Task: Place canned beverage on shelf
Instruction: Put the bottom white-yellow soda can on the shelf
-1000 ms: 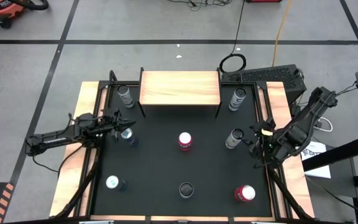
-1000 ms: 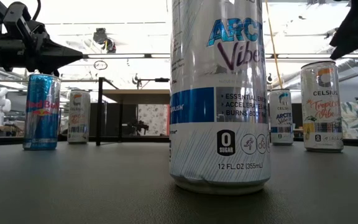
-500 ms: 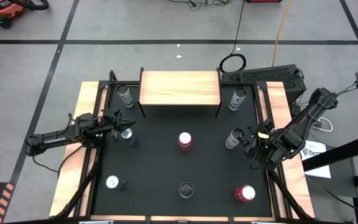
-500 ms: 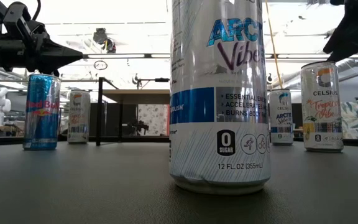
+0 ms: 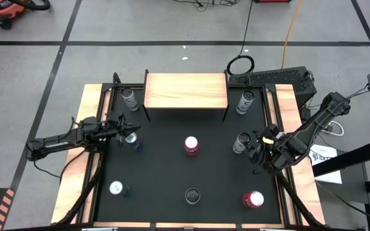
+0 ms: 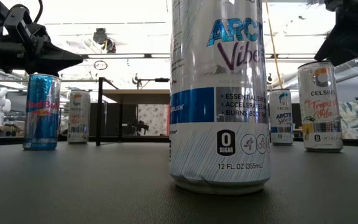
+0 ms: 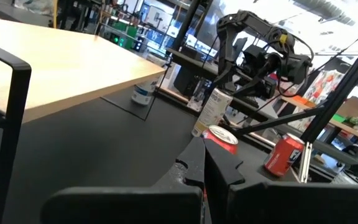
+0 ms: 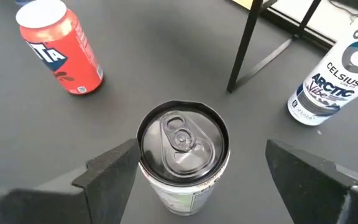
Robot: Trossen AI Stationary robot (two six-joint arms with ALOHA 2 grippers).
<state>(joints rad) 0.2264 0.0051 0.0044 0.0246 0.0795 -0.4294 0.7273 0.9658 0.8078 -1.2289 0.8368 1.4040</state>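
Note:
The light-wood shelf (image 5: pixel 186 90) on thin black legs stands at the table's far middle, its board bare. My right gripper (image 8: pixel 201 171) is open over a white Celsius can (image 8: pixel 182 155), one finger on either side of its top and apart from it. In the high view the gripper (image 5: pixel 255 150) is just right of that can (image 5: pixel 241 142), which stands upright on its base. My left gripper (image 5: pixel 126 128) is shut and empty, held above and beside the blue Red Bull can (image 5: pixel 132 139). It also shows in the low view (image 6: pixel 73 60).
Other cans stand upright on the black table: one at each far corner beside the shelf (image 5: pixel 129 97) (image 5: pixel 245 101), a red-topped one mid-table (image 5: pixel 191 145), and three along the near side (image 5: pixel 117 188) (image 5: pixel 192 195) (image 5: pixel 252 199). Pale wooden strips (image 5: pixel 76 160) edge the table.
My right gripper has moved toward the table's left, closing in on the white Celsius can until its open fingers stand on either side of the can's top.

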